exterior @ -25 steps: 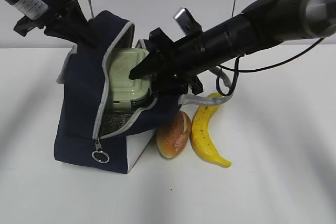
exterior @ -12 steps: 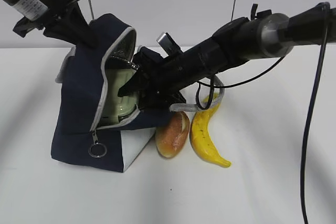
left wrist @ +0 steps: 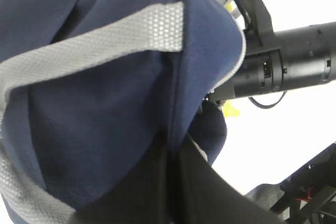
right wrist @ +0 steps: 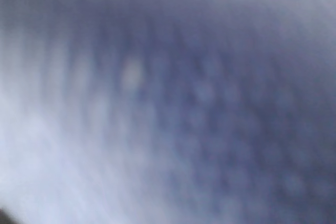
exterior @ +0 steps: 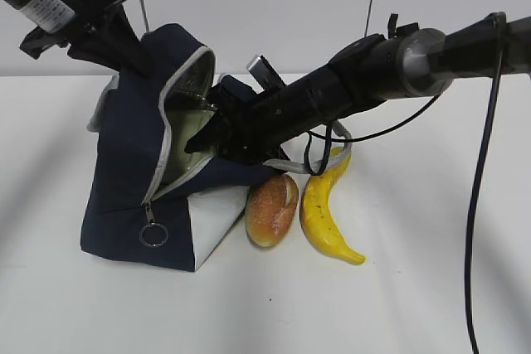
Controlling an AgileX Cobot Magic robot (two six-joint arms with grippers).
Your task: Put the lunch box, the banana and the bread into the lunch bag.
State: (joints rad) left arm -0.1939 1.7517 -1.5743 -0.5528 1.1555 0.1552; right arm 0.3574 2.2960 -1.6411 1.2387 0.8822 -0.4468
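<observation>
While the left gripper [exterior: 124,43] stays pinched shut on the rear top edge of the lunch bag [exterior: 133,180], I keep the zippered mouth propped open and tilted toward the right arm. That hold explains the bag's slumped, wedge-like stance on the white table [exterior: 415,288], with the grey zipper [exterior: 170,143] curving around the opening and the ring pull [exterior: 151,236] hanging near its lower end.

My right gripper [exterior: 203,140] reaches through that mouth from the right. Its jaws stand about half apart, but only one fingertip shows clearly, so I cannot tell whether they clasp anything. A pale green surface, which I judge to be the lunch box [exterior: 187,143], shows inside the opening, just beside the gripper's tip. The right wrist view gives only blurred dark-blue cloth, pressed close to the lens.

Outside the bag, the bread [exterior: 272,209] lies against its lower right corner, and the banana [exterior: 325,209] lies just beside the bread, under the right forearm. Both are well clear of either gripper, so I judge two of the three items remain to be packed.
</observation>
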